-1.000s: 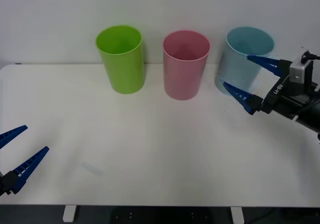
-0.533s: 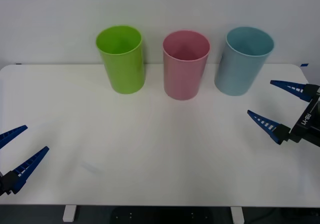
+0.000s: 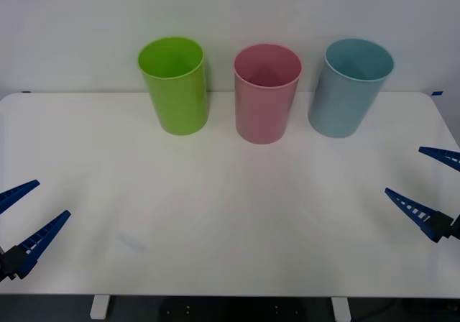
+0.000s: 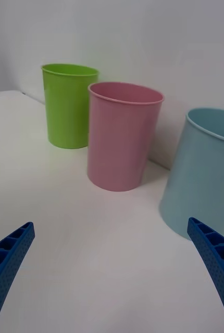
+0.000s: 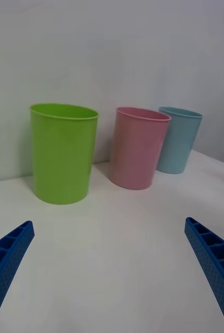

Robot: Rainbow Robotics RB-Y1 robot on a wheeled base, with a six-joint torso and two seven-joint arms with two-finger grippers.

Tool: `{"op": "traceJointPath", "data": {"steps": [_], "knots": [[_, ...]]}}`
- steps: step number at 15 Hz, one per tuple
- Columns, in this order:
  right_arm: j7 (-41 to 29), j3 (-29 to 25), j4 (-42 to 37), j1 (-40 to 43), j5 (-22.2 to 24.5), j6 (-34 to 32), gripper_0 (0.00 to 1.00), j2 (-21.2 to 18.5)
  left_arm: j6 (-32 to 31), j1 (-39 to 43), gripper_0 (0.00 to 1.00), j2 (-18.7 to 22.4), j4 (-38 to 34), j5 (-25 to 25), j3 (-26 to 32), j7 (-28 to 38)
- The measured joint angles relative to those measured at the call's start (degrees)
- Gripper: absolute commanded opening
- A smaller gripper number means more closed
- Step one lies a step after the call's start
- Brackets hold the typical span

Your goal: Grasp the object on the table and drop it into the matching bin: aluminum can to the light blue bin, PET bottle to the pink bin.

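Front view gives you three bins upright in a row at the far side of the table (image 3: pixel 230 214): the lime green bin (image 3: pixel 174 85) on the left, the pink bin (image 3: pixel 267 92) in the middle, the light blue bin (image 3: pixel 351 86) on the right, each apart from its neighbour. Your right gripper (image 3: pixel 431 189) is raised at the table's right edge, fingers spread wide and holding nothing. Your left gripper (image 3: pixel 25 218) is parked at the near left corner, fingers likewise wide apart. You cannot tell where the PET bottle is.
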Motion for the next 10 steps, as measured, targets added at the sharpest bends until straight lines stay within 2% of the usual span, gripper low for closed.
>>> {"op": "traceJointPath", "data": {"steps": [10], "knots": [[-0.32,-1.04,0.01,3.75,-2.08,0.01,1.00,0.03,0.00,0.00,1.00,0.00,0.00,0.00,0.00,0.00]]}}
